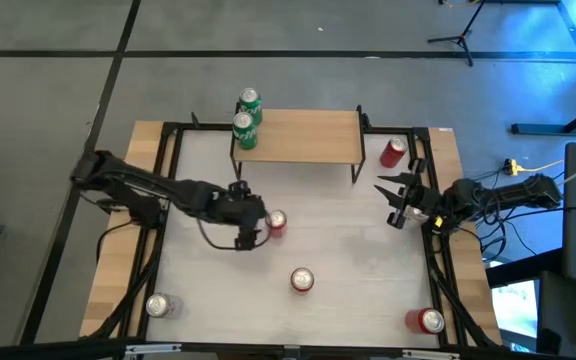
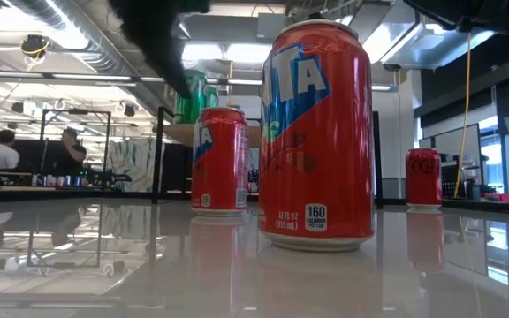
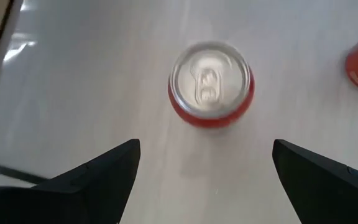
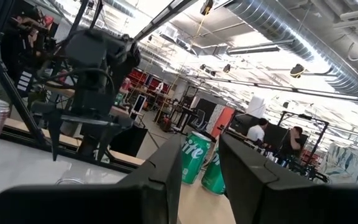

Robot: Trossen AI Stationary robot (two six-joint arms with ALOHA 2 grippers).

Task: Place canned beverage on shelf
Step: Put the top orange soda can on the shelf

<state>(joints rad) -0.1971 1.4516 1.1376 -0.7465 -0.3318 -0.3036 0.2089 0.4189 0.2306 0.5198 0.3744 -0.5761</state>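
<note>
My left gripper (image 1: 258, 228) has its fingers (image 3: 98, 177) spread wide and holding nothing. The red can (image 3: 211, 83) stands just ahead of them, apart from both tips, gap clearly wider than the can. In the high view that can (image 1: 276, 222) sits near the middle of the tabletop (image 1: 348, 250), a little toward the left edge, just in front of the shelf (image 1: 303, 135).

Handling, my guess: rigid aluminium cylinder, smooth glossy wall so somewhat slippery, dents if squeezed hard. Tab looks unopened, so probably full and fairly heavy for its size. Best hold is across the side wall at mid-height, fingers on opposite sides, not on the rim or lid.

Orientation: can is upright, long axis vertical, lid and pull tab facing up at my wrist camera. It should stay that way for the shelf.

Further out: two green cans (image 1: 247, 118) already stand at the shelf's left end; rest of the board is bare. More red cans: one (image 1: 301, 280) toward the front edge at centre, one (image 1: 430, 320) at the front right corner, one (image 1: 394, 152) near the back right corner beside the shelf. A silver-topped can (image 1: 158, 305) is at the front left corner.

My right gripper (image 1: 400, 200) waits by the right edge, fingers narrow, nothing between them.
</note>
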